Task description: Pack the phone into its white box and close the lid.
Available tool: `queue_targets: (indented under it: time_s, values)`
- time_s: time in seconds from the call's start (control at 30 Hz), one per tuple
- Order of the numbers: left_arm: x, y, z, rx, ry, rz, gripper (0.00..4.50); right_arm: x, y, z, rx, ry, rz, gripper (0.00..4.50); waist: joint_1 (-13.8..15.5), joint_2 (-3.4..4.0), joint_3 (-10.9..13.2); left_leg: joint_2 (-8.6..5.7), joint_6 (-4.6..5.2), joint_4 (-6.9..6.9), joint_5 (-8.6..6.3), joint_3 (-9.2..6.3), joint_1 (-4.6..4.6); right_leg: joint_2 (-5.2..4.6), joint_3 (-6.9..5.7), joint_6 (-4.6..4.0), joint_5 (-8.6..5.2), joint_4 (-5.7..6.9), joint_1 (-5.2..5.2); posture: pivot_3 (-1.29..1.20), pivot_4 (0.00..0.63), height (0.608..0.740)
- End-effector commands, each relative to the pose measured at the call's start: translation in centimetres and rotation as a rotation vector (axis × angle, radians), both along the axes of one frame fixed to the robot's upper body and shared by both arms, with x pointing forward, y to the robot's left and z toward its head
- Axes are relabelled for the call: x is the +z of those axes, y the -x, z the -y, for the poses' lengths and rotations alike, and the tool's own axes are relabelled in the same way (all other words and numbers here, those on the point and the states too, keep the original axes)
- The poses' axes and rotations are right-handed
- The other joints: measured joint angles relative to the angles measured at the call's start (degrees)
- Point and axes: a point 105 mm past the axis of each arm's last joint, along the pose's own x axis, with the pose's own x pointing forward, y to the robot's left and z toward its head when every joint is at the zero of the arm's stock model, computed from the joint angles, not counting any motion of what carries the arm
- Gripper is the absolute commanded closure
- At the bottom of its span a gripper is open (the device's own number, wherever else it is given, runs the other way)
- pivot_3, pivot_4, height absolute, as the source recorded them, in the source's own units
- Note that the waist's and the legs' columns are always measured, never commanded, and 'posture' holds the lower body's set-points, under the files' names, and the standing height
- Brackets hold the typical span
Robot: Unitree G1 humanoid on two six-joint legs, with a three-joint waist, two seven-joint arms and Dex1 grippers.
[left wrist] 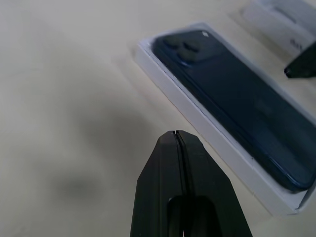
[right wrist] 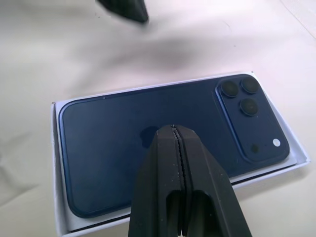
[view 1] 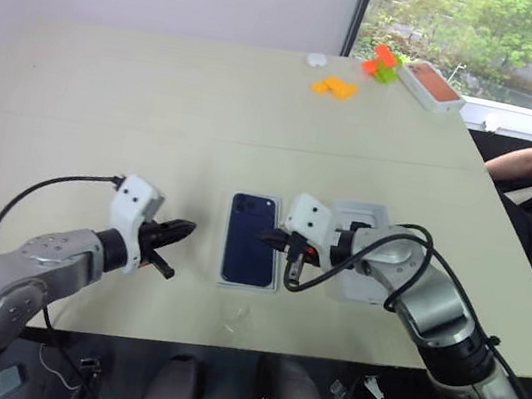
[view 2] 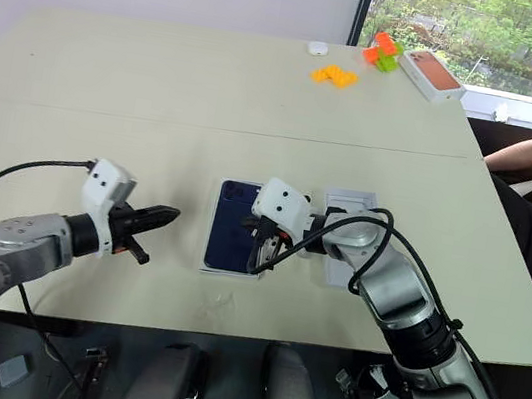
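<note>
I see the phone [right wrist: 163, 143] lying back-up inside the white box [view 1: 252, 242], its camera cluster at the far corner of the tray. No brand mark or writing is readable on its back; only a faint dark emblem shows mid-panel. My right gripper [view 1: 269, 239] hangs over the phone's right edge, fingers pinched together on nothing. My left gripper [view 1: 180, 230] sits off to the left of the white box, apart from it, also clenched and empty. A pale open box piece [view 1: 360, 247] lies just right of the white box, partly behind my right arm. Far beyond the white box are orange blocks [view 1: 334, 87] and an orange-red-topped box [view 1: 431, 85].
</note>
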Motion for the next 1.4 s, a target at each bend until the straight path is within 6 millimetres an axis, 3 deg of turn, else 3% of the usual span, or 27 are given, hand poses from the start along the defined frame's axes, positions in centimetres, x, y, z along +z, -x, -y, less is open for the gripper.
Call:
queue_targets:
  time_s: [0.03, 0.3, 0.87, 1.03, 1.13, 1.4]
  values:
    - [0.0, -0.3, 1.6, -0.075, -0.03, 0.012, 4.46, 1.9, -0.3, 0.5, -0.007, -0.012, 0.075, 4.5, 0.0, 0.0, 0.0, 0.0, 0.0, 0.0, 0.0, 0.0, 0.0, 0.0, 0.0, 0.0, 0.0, 0.0, 0.0, 0.0, 0.15, 0.74]
    - [-0.7, 0.3, 2.5, -0.139, -0.049, -0.035, 4.46, 2.0, -0.6, 1.6, -0.055, -0.004, 0.083, 4.5, -0.16, 0.0, 0.0, 0.04, 0.08, -0.01, -0.05, -0.02, 0.01, 0.05, 0.0, 0.05, -0.02, 0.01, -0.01, 0.0, 0.15, 0.74]
    - [-1.2, 0.4, 3.9, -0.154, -0.002, -0.058, 4.46, 1.6, -0.4, 1.6, -0.07, -0.01, 0.079, 4.5, -0.03, 0.0, 0.0, 0.0, 0.09, 0.0, -0.05, -0.03, 0.01, 0.0, 0.04, 0.09, -0.04, 0.01, 0.01, 0.0, 0.15, 0.74]
    - [-0.5, 0.3, 2.6, -0.104, 0.043, -0.047, 4.46, 1.8, -0.4, 1.6, -0.069, -0.014, 0.085, 4.5, -0.11, 0.0, 0.0, 0.01, 0.09, 0.0, -0.05, -0.04, 0.01, 0.0, 0.03, 0.09, -0.04, 0.02, 0.01, 0.0, 0.15, 0.74]
    - [0.9, 0.0, 0.5, -0.027, 0.136, -0.027, 4.46, 1.8, -0.5, 1.8, -0.076, -0.011, 0.087, 4.5, -0.24, 0.0, 0.0, 0.05, 0.09, 0.0, -0.05, -0.08, 0.04, 0.01, 0.04, 0.09, -0.04, 0.03, 0.0, 0.0, 0.15, 0.74]
    - [0.7, -0.1, -4.8, 0.156, 0.086, -0.01, 4.46, 1.8, -1.0, 2.6, -0.093, -0.003, 0.093, 4.5, -0.15, -0.01, 0.0, 0.05, 0.09, 0.01, -0.05, -0.07, 0.04, 0.02, 0.02, 0.08, -0.04, 0.05, 0.0, 0.0, 0.15, 0.74]
